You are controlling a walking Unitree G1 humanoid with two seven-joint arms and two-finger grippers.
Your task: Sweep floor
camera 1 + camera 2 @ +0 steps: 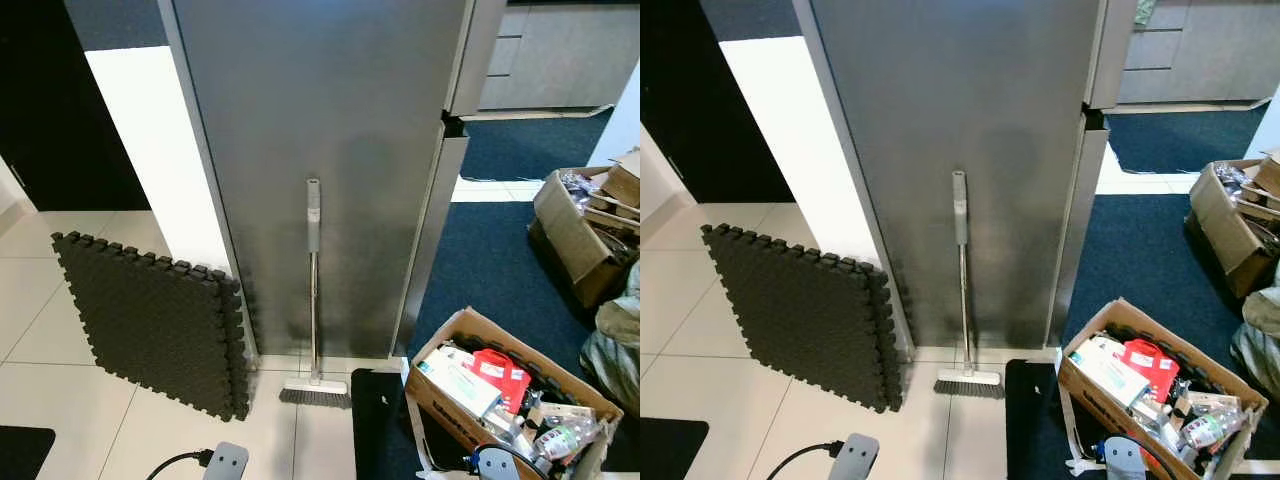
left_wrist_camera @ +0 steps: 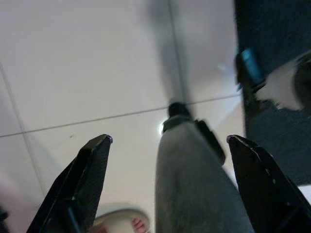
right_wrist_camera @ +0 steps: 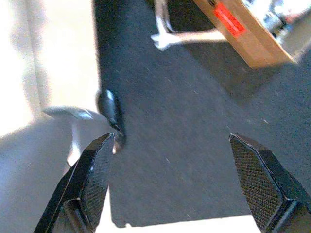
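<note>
Both pincers, left pincer (image 2: 167, 189) and right pincer (image 3: 170, 182), hang open, empty, low in frame; next comes approaching the grey-handled broom (image 1: 313, 290) leaning mid-frame against the steel panel (image 1: 320, 130).

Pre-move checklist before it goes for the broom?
1. Broom located, upright against the grey panel: ok.
2. Handle free of obstruction: ok.
3. Left gripper open and empty: ok.
4. Right gripper open and empty: ok.
5. Approach path: foam mat leans to the broom's left, cardboard box sits to its right; tile between looks passable: ok.
6. Broom within reach from here: cannot tell.
</note>
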